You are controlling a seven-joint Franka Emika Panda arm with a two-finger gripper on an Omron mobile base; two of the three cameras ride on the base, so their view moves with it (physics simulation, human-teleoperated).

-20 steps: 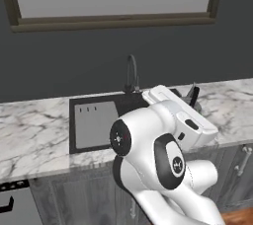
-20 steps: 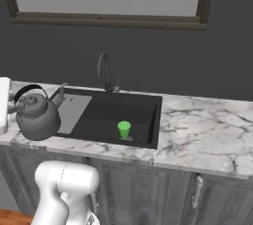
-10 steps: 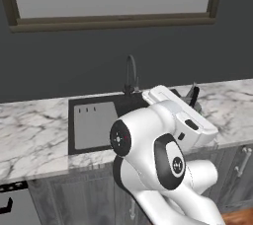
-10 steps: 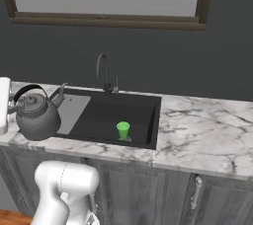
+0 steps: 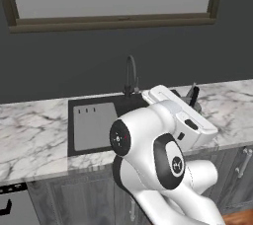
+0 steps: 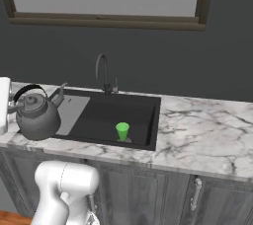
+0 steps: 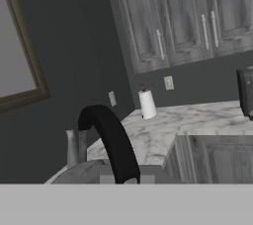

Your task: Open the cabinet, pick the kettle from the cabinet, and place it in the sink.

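Reading for writing: no brand, label or lettering can be made out on anything in the three views.
Kettle look: squat grey metal kettle, rounded body, small lid knob, short spout pointing toward the faucet, thin dark handle arching over the lid.
Kettle position: at the left end of the sink, raised over the basin's left rim and the grey insert panel; whether its base touches anything I cannot tell.
Kettle from the hand: black arched handle runs up the middle of the hand view, grey lid and spout just below and left of it.
Gripper: closed on the kettle's handle, going by the handle sitting right at the fingers in the hand view; finger tips themselves hidden under the lower band. A white part of the hand shows at the left edge of the right base view, a small gap away from the kettle's side.
Arm: white elbow and forearm block the right half of the basin in the left base view.
Sink: black rectangular basin in a white marble counter, dark curved faucet behind it.
Green cup: bright green cup upright on the basin floor, well apart from the kettle.
Beyond: grey wall cabinets with vertical bar handles, paper towel roll on the far counter.
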